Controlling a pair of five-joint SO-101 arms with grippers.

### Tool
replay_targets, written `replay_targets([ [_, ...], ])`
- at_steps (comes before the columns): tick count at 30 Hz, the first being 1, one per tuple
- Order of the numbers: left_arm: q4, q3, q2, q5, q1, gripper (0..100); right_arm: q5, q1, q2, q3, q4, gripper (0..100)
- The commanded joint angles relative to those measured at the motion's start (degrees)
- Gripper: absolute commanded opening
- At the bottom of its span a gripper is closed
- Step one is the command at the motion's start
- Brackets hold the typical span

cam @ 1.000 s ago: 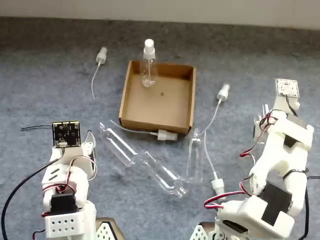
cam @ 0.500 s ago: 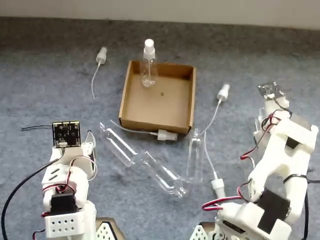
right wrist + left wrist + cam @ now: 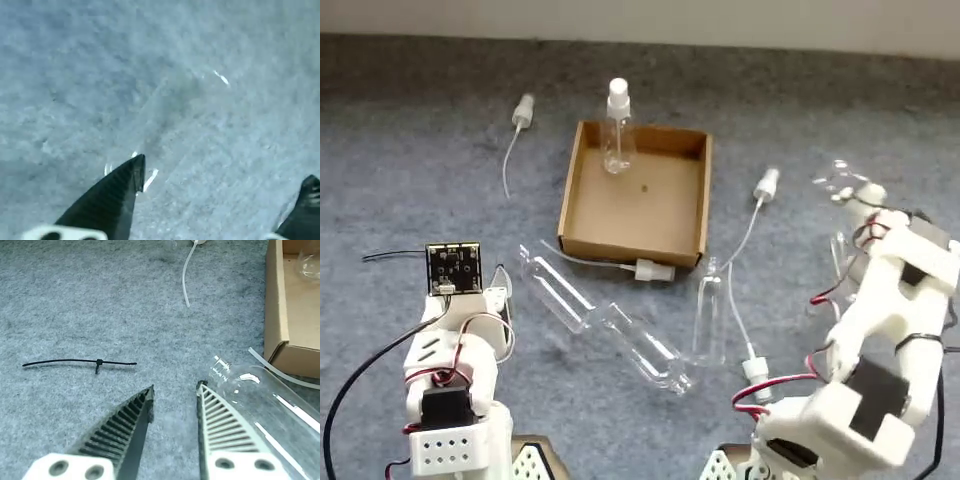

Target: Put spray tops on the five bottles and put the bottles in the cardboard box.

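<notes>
Bottle (image 3: 167, 120), clear thin plastic at four o'clock from the cardboard box (image 3: 570, 190), looked light, slick and easily dented, best gripped mid-body. The right gripper (image 3: 225, 167) hung over it, jaws wide apart; the left gripper (image 3: 175, 386) was parted too.

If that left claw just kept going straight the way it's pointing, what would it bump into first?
Probably bare carpet: the open left gripper has nothing right ahead of it. Farther on lies a spray top's tube, though depth is hard to judge here.
</notes>
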Motion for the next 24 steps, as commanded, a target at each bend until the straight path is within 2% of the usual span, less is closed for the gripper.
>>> replay_targets([
  [1, 0.2, 1.1, -0.1, 0.0, 1.2, 14, -9.0, 5.8, 2.9, -3.8, -2.2, 15.9],
  [3, 0.2, 1.1, 0.0, 0.0, 1.2, 14, -13.6, 7.6, 3.7, -5.5, -2.2, 2.4],
  [4, 0.2, 1.1, 0.0, 0.0, 1.3, 14, -16.2, 8.2, 3.7, -6.1, -2.1, 0.0],
  [7, 0.2, 1.1, 0.0, 0.0, 1.3, 14, -20.0, 9.1, 4.1, -6.7, -1.9, 1.5],
  [14, 0.2, 1.1, 0.0, 0.0, 1.3, 14, -20.3, 8.0, 6.4, -2.9, -0.4, 0.3],
  [24, 0.2, 1.1, 0.0, 0.0, 1.3, 14, -20.6, -3.2, -1.6, 11.0, -0.2, 0.3],
])
